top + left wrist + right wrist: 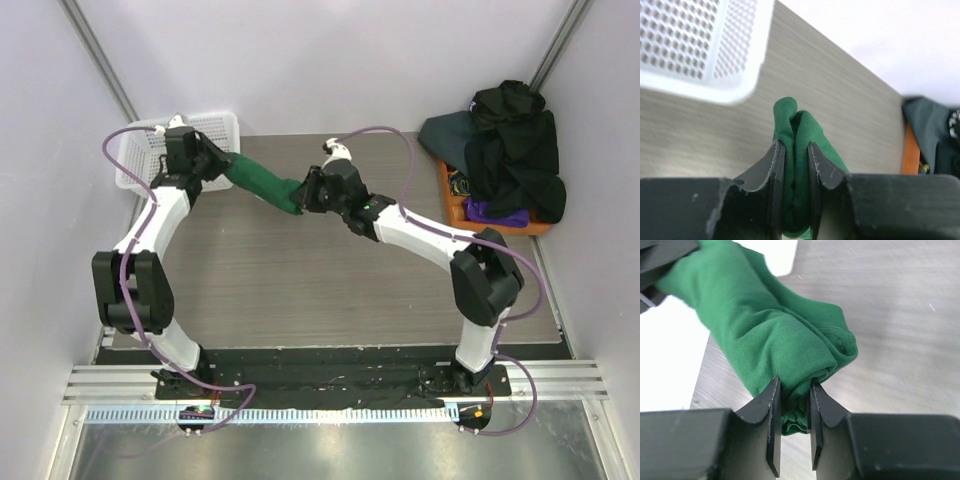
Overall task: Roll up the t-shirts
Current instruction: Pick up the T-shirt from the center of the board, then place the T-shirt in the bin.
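Left gripper (pixel 224 166) and right gripper (pixel 304 193) each clench one end of the green t-shirt roll (pixel 262 185) so it cannot unroll, apparently bound for the basket (pixel 135 162) at ten o'clock.

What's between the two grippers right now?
The rolled green t-shirt spans the gap. The left gripper is shut on one end and the right gripper on the other. This is clearest in the top external view.

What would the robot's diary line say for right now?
left gripper: shut on green t-shirt roll | right gripper: shut on its other end | roll: held between both grippers, near white basket
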Motion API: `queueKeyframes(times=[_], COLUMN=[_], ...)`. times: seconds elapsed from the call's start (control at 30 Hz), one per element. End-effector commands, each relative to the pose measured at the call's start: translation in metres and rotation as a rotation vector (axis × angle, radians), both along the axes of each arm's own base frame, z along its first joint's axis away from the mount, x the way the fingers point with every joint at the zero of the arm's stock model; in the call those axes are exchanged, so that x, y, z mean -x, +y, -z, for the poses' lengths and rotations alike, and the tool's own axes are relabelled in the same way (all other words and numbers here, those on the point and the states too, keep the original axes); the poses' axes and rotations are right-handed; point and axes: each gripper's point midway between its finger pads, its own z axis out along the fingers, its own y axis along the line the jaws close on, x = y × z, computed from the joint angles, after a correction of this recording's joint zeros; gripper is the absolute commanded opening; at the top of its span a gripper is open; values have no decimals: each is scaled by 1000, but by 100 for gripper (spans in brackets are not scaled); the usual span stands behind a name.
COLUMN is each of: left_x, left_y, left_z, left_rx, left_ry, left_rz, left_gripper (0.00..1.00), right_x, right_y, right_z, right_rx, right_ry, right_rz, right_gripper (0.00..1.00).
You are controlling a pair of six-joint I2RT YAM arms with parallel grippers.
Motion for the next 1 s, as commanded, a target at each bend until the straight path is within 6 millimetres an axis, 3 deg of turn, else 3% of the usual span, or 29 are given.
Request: queueKeyframes(times=[0.0, 0.03, 0.13, 0.2, 0.23, 0.27, 0.3, 0.33, 0.4, 0.43, 0.53, 0.63, 0.73, 0.77, 0.97], left_x=[-35, -43, -68, -83, -93, -98, -103, -113, -120, -126, -128, -118, -112, -109, -101], left_y=[18, 34, 47, 51, 53, 57, 54, 54, 56, 56, 46, 34, 21, 18, -9], left_z=[-7, -6, 13, 9, 24, 28, 32, 30, 36, 43, 63, 85, 97, 110, 129], left_rx=[39, 50, 87, 104, 108, 110, 116, 116, 117, 119, 162, 214, 276, 285, 380], left_ry=[-23, -31, -19, -42, -19, -11, -6, -17, -8, 3, 50, 97, 128, 154, 200], left_rz=[-24, -52, -70, -66, -67, -70, -58, -55, -57, -53, -13, 13, 55, 56, 141], left_gripper=[0, 0, 0, 0, 0, 0, 0, 0, 0, 0, 0, 0, 0, 0, 0], right_x=[-24, -29, -50, -64, -68, -73, -79, -84, -92, -93, -96, -93, -87, -83, -65], right_y=[42, 47, 66, 81, 86, 89, 94, 99, 104, 108, 110, 107, 101, 99, 99], right_z=[-42, -41, -35, -29, -26, -24, -35, -17, -21, -13, -19, -24, -43, -56, -103], right_rx=[-69, -70, -71, -68, -70, -71, -86, -76, -94, -90, -97, -96, -106, -115, -173], right_ry=[-116, -122, -147, -163, -164, -168, -191, -171, -184, -178, -193, -210, -237, -254, -314], right_rz=[-121, -127, -155, -170, -182, -183, -186, -198, -210, -216, -222, -225, -226, -234, -297], right_gripper=[1, 1, 1, 1, 1, 1, 1, 1, 1, 1, 1, 1, 1, 1, 1])
